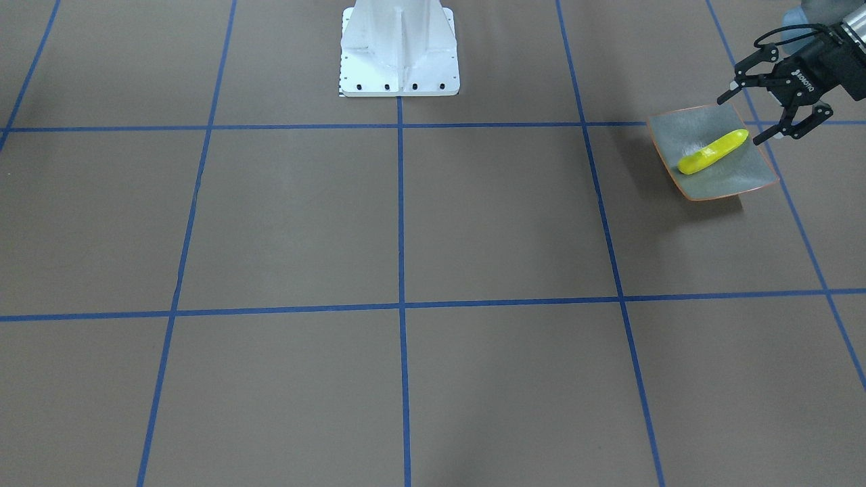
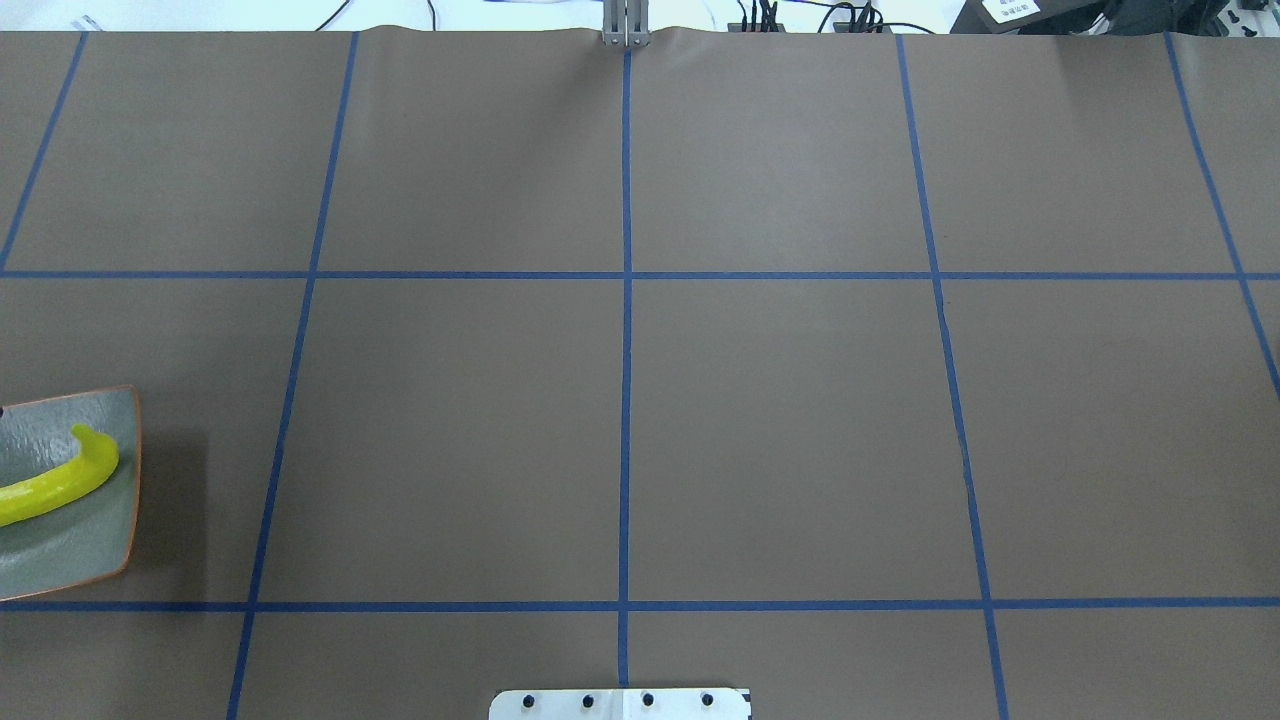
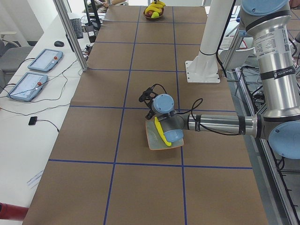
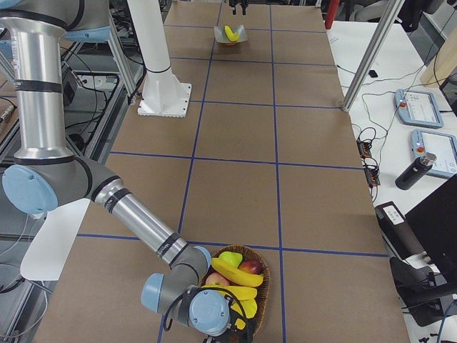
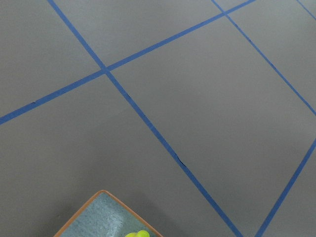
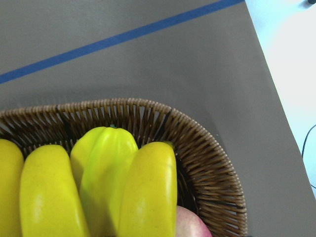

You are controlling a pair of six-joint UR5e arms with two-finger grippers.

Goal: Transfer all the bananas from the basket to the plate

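One banana lies alone on the grey-green, orange-rimmed plate, which sits on the brown table at the robot's far left, beside a crossing of blue tape lines. The left gripper hangs well above the plate with its jaws spread wide and nothing between them. The left wrist view catches only a corner of the plate and the tip of the fruit. At the opposite end of the table, well apart from the plate, the woven basket holds three bananas laid side by side, together with two red apples and a yellow-green fruit. The right wrist view looks straight down onto those bananas and the basket's rim. The right arm reaches down to the basket's near side; the right gripper is hidden beneath its wrist, so whether it is released or clenched on anything cannot be told.
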